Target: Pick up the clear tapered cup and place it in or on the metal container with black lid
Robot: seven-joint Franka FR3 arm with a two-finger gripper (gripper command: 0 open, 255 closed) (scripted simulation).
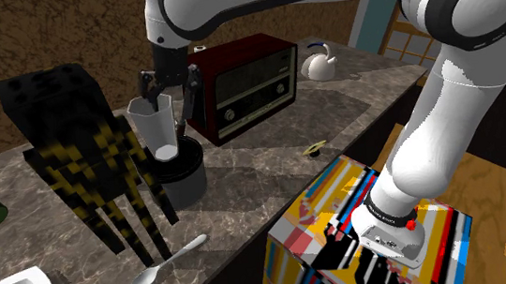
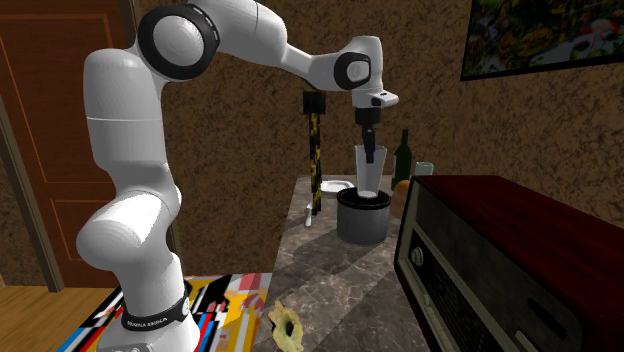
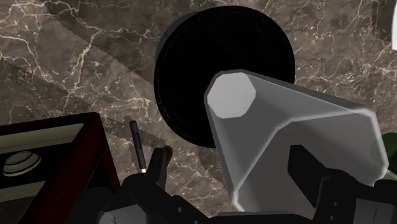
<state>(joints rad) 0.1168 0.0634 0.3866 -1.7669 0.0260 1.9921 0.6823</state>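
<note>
The cup (image 1: 158,128) seemingly rests upright on the container (image 1: 184,180) lid, fingers (image 1: 192,87) spread and apparently released, so raise the gripper (image 1: 171,95) straight up without clipping its rim.

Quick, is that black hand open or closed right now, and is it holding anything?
Hand: open, holding nothing. Its fingers stand apart and do not clasp the cup, which stands on the container's black lid.

We count one cup (image 1: 158,126), one dark container (image 1: 189,184), one radio (image 1: 246,85) and one spoon (image 1: 166,262). We also find one teapot (image 1: 319,64) and one bottle (image 2: 403,158).
</note>
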